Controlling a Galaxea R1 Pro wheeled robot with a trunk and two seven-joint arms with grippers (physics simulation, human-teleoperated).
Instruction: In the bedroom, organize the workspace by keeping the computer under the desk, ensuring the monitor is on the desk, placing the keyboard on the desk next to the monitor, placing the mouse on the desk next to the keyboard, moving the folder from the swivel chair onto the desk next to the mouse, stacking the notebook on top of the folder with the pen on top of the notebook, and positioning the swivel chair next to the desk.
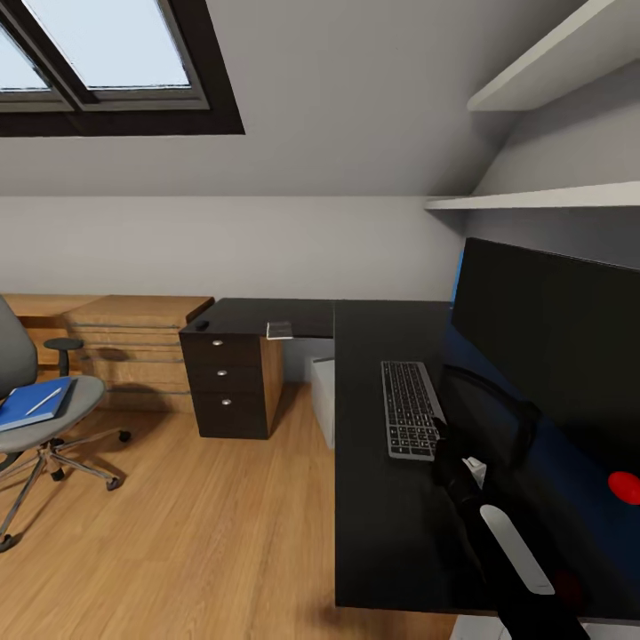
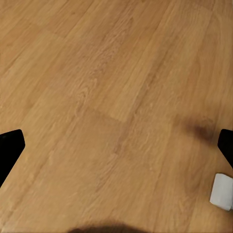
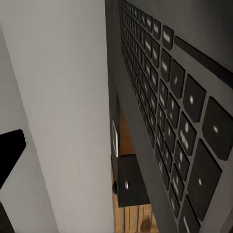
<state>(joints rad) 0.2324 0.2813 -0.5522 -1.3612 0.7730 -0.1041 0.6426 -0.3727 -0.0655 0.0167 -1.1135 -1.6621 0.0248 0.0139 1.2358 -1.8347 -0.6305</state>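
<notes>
The L-shaped desk (image 1: 391, 533) filled the right of the head view, its glossy black surface carrying the monitor (image 1: 551, 347) at the right edge and the keyboard (image 1: 411, 409) lying flat just beside the monitor's base. Under the far wing, a pale box that was probably the computer (image 1: 322, 400) stood on the floor beside the black drawer unit (image 1: 229, 382). Well apart at the left, the swivel chair (image 1: 40, 418) carried the blue folder (image 1: 36, 404) on its seat, with the pen (image 1: 43, 402) lying on top of it. A small grey notebook (image 1: 280, 330) and the tiny mouse (image 1: 203, 325) sat on the far wing of the surface.

The right gripper (image 1: 442, 453) was at the near end of the keyboard, its wrist view looking closely along the keys (image 3: 174, 97); whether its jaws were clamped on the frame could not be told. The left jaws stood wide apart with nothing between them, over bare wood floor (image 2: 107, 97).

The keyboard step looked to be in hand or just finishing. The next move likely called for fetching the mouse from the far wing and setting it beside the keyboard.
</notes>
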